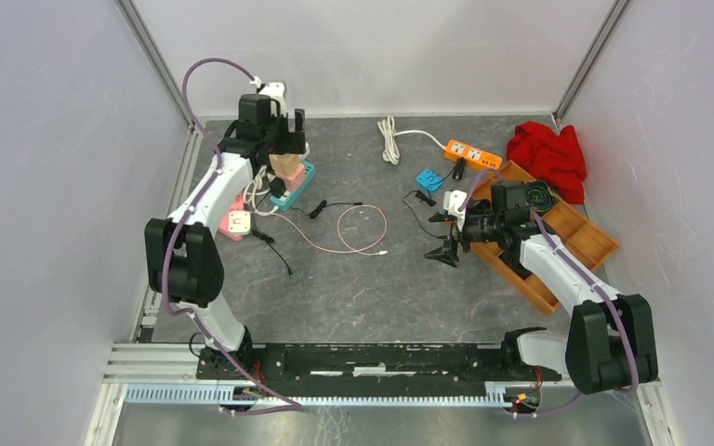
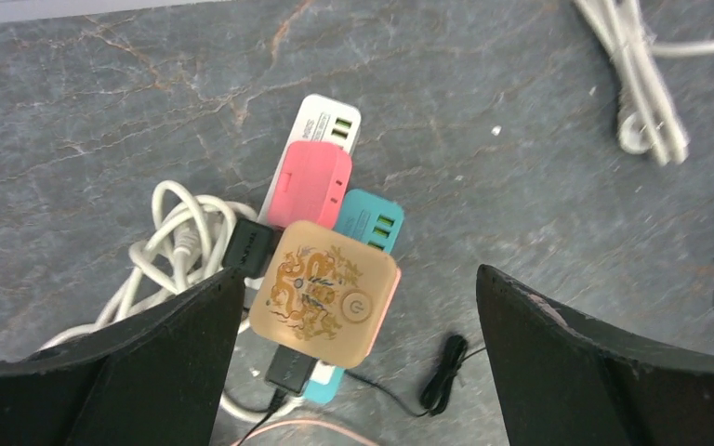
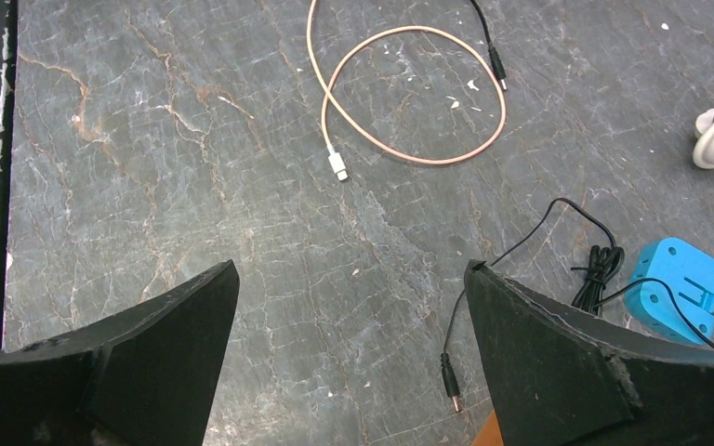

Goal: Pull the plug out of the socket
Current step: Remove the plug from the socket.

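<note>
L gripper (image 2: 357, 279) jaws wide open, hovering over beige plug (image 2: 323, 299) seated on teal strip (image 2: 373, 219). Drop straight, pinch its flat sides, pull vertical w/o rocking; R gripper (image 3: 351, 269) open too, could pin strip

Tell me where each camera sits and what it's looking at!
Top: above and behind, looking down at the table; left arm, right arm show.
Left wrist: on that arm, looking down at tan cube; open left fingers show.
Right wrist: on its arm, looking down at pink cable, blue adapter; open right fingers show.
Shared: top shows that cable and adapter too.
</note>
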Tool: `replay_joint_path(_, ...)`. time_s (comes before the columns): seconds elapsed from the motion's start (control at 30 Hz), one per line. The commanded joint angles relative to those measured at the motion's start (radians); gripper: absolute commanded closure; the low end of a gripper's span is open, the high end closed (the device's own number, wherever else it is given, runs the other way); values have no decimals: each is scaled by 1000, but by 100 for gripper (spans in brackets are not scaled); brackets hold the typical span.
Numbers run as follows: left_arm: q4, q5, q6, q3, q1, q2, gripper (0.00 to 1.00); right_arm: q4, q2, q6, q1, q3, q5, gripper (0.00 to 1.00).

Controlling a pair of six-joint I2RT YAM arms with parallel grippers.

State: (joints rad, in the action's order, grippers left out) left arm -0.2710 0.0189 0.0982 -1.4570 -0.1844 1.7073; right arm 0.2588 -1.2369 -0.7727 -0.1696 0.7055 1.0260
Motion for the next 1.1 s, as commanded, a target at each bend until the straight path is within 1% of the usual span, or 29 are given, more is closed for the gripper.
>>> replay_joint_path(0.0,-115,-14,-214,-90,5,37,0,13,-11,-43,-20,48,-26,2)
replay_joint_path(0.07,-129,-39,-294,-96,5,55,0,19,-17,-49,-29,49,-33,2)
replay_joint_path(0.17,-135,-35,-362,-97,5,74,0,29,-26,-58,-34,54,-38,2)
replay_joint_path(0.23,-157,-90,-417,-115,6,91,5,33,-29,-65,-37,55,-41,2)
replay_joint_path(0.3,-204,-135,-454,-157,7,123,6,37,-32,-68,-41,57,-44,2)
replay_joint_path(0.37,-253,-138,-462,-202,7,154,6,40,-35,-73,-45,57,-47,2)
replay_joint_path(0.43,-287,-150,-472,-238,8,182,8,43,-37,-77,-47,58,-50,2)
replay_joint_path(0.53,-298,-167,-469,-253,16,204,12,48,-42,-79,-50,60,-55,2)
replay_joint_path(0.63,-327,-162,-457,-283,20,234,18,53,-46,-83,-52,62,-57,2)
replay_joint_path(1.07,-339,-141,-438,-283,31,255,22,73,-53,-99,-54,72,-57,2)
